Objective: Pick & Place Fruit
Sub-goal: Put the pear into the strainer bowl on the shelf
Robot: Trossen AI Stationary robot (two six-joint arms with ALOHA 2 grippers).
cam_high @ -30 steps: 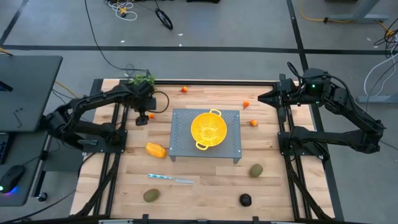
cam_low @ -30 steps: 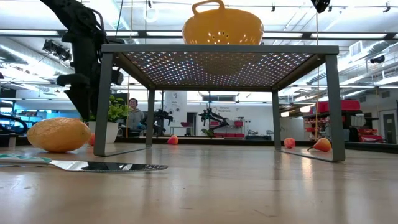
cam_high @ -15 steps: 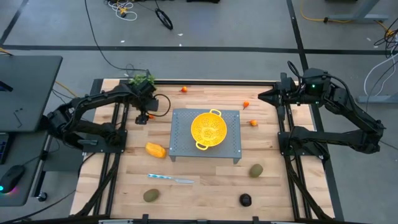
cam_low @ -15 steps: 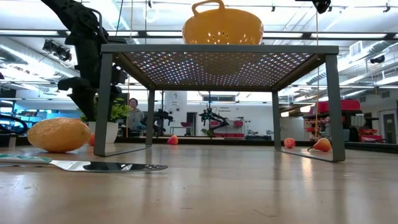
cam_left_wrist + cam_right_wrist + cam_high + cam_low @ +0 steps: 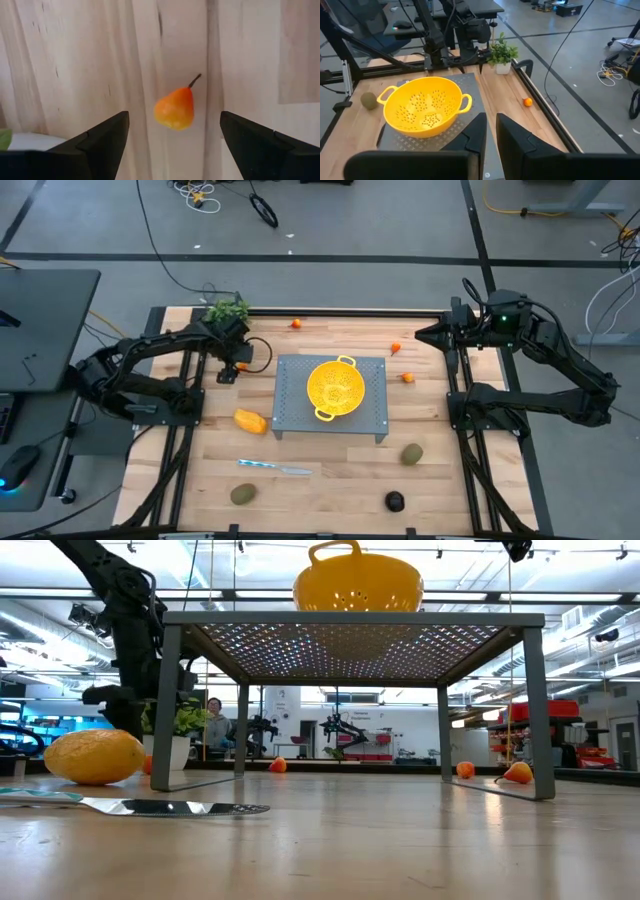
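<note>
A small orange pear-shaped fruit (image 5: 175,107) lies on its side on the wooden table at the far left, beside the grey stand. My left gripper (image 5: 173,119) hangs open just above it, pointing steeply down, one finger on either side and neither touching; in the high view it sits at the same spot (image 5: 234,368). My right gripper (image 5: 420,335) is shut, held high over the far right of the table, and holds nothing (image 5: 490,125). Other fruit lies loose on the table: a yellow-orange oblong (image 5: 250,421), two brownish-green ovals (image 5: 243,494) (image 5: 412,454), a blackish round one (image 5: 395,501), and tiny orange ones (image 5: 296,323) (image 5: 396,347) (image 5: 408,377).
A yellow colander (image 5: 335,388) stands on a grey perforated stand (image 5: 370,420) at the table's middle. A silvery knife (image 5: 275,467) lies toward the near edge. A small potted plant (image 5: 228,310) stands at the far left corner, close behind my left gripper.
My left gripper has come down toward the small orange fruit and has rolled about its own axis, staying open. The fruit has not moved.
</note>
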